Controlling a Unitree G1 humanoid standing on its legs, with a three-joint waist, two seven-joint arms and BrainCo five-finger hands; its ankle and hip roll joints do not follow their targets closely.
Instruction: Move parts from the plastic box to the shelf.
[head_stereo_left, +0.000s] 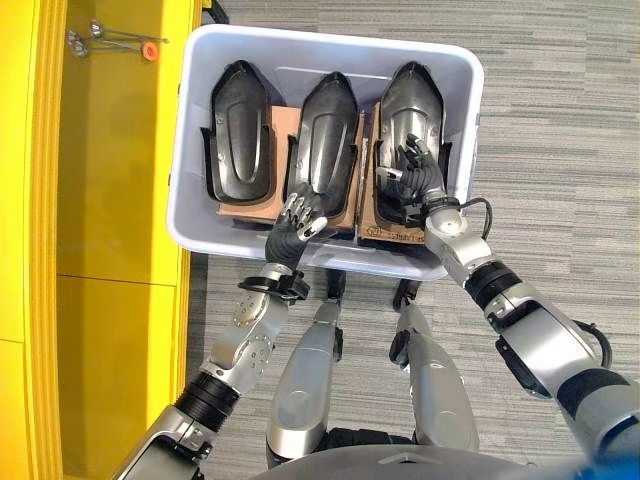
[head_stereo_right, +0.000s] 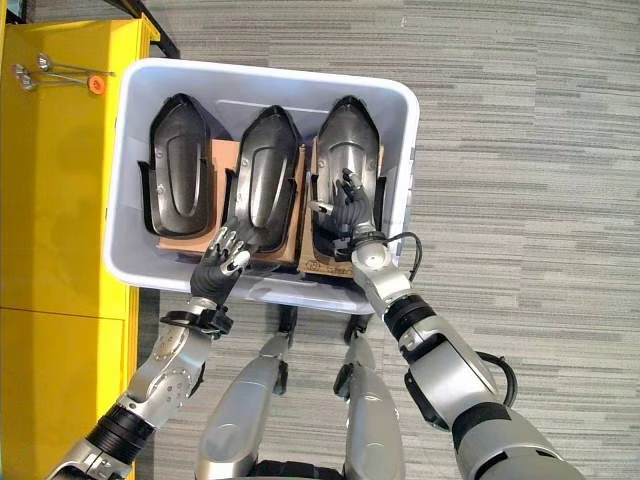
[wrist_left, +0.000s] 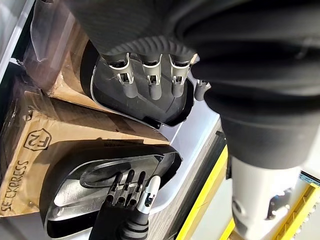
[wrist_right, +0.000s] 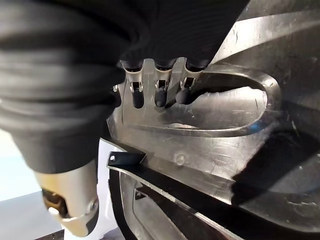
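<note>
Three shiny black plastic parts, long and pointed at the far end like little boat hulls, stand in a row inside the pale grey plastic box (head_stereo_left: 462, 120). Brown cardboard pieces (head_stereo_left: 283, 125) sit between and under them.

The right-side black part (head_stereo_left: 410, 110) lies right under the right hand (head_stereo_left: 418, 175). The hand rests on top of it, with its fingers (wrist_right: 159, 95) stretched out nearly straight and only a little bent, their dark tips touching the smooth raised middle of the part. They are not wrapped round it, so the hand is not gripping anything.

The middle black part (head_stereo_left: 328, 130) is just past the fingertips of the left hand (head_stereo_left: 298, 215). This hand is at the near end of the part, by the near wall of the box. Its fingers (wrist_left: 152, 85) point out loosely with a small bend. They hang over the near edge of the part, and I cannot tell if they touch it. They hold nothing.

The left-side black part (head_stereo_left: 238, 120) is further out to the left of the left hand, and no hand is near it.

Outside the box, well off to the left of the left hand, is the bright yellow shelf (head_stereo_left: 110, 200). On its far end lie some thin silver metal pieces with a small orange round cap (head_stereo_left: 149, 50). The box stands on a grey striped carpet floor (head_stereo_left: 560, 150).
</note>
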